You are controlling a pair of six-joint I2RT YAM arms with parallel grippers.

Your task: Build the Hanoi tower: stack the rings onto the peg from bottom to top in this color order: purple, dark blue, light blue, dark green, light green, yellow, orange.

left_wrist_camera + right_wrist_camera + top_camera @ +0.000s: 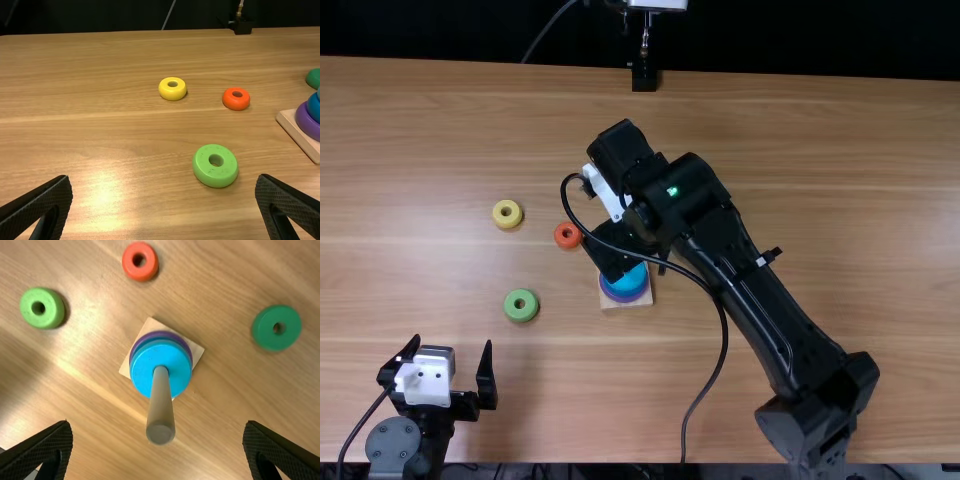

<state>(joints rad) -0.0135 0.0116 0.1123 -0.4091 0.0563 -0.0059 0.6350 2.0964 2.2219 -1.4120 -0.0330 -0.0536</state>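
Note:
My right gripper (638,262) hangs over the peg's wooden base (638,301); in the right wrist view this gripper (158,452) is open around nothing. On the peg (160,410) sit the purple ring (188,351), a dark blue ring just showing, and the light blue ring (145,371) on top. The dark green ring (276,328) lies on the table. Left of the base are the light green ring (521,305), yellow ring (507,214) and orange ring (568,235). My left gripper (445,375) stands open at the lower left; in its wrist view, this gripper (164,205) holds nothing.
The right arm stretches diagonally over the table (840,200) from the lower right, with a loose black cable beside it. A black stand (644,75) is at the table's far edge.

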